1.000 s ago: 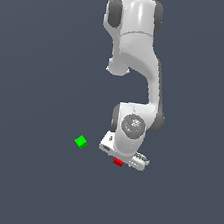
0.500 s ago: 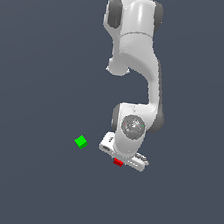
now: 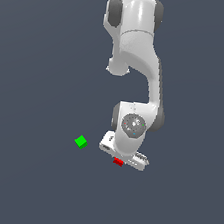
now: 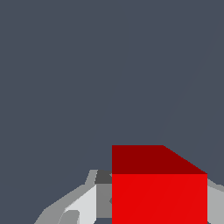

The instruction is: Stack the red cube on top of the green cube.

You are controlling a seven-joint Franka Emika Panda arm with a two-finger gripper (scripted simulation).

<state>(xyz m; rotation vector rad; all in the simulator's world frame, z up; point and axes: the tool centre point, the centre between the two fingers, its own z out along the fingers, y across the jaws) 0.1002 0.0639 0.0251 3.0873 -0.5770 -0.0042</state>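
- While the red cube (image 3: pixel 118 161) sits between the fingers of the gripper (image 3: pixel 122 161), the step in hand reads as the grasp, judged from how things lie now.
- Gripper state: in the wrist view the red cube (image 4: pixel 159 188) fills the space between pale finger parts on either side. Whether the pads press its faces or stand just off them, I cannot tell.
- Red cube position, exterior view: at about 6 o'clock from the round wrist joint (image 3: pixel 133 125), peeking out under the white hand. Whether it rests on the floor (image 3: pixel 28 183) or is raised cannot be read from this angle.
- Green cube (image 3: pixel 81 141): free and alone on the grey floor, at about 10 o'clock from the red cube, near it but apart. It does not show in the wrist view.
- To do the step well: confirm a firm, centred pinch on two opposite flat faces before any lift. A grip low on the fingertips or off-centre could let the cube twist.
- Raise straight up first, high enough that the red cube's underside will pass above the green cube's top.
- Then carry toward 10 o'clock and centre over the green cube, edges aligned.
- Lower slowly and release only once the red cube rests on the green.
- Risk: both cubes are tiny next to the hand, so a small offset could tip the stack or nudge the green cube away.
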